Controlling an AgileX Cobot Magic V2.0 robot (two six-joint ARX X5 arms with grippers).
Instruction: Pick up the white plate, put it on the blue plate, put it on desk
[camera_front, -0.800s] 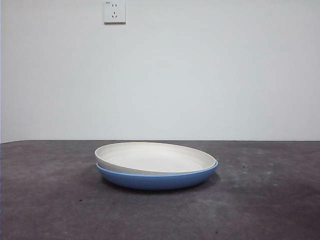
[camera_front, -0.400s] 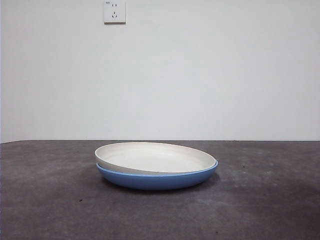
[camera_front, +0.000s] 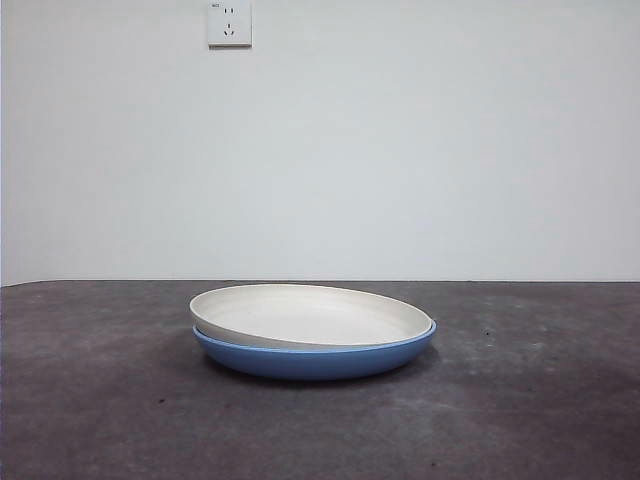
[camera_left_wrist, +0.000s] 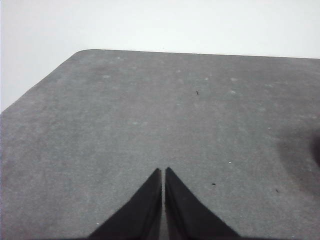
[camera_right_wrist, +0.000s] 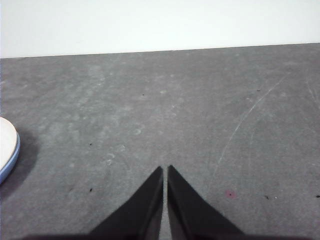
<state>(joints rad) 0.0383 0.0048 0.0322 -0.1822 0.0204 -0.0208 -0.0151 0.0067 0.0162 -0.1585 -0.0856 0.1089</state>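
Already the white plate (camera_front: 312, 313) is seen nested in the blue plate (camera_front: 315, 358) on the desk (camera_front: 540, 420), while the left gripper (camera_left_wrist: 163, 171) and right gripper (camera_right_wrist: 165, 169) are held closed, empty and apart, so lifting it off is judged next.

Counter (camera_front: 100, 400): flat, dark grey, mottled matte surface w/ small dark specks and pale scuffs; far edge is seen against a white wall. One rounded far corner is shown in the left wrist view. Only the blue plate (camera_front: 315, 358) is seen resting directly on it, approx. mid-counter, well clear of the far edge, upright. A soft shadow is cast on the counter beside the plate. A thin pale scratch is seen in the right wrist view.
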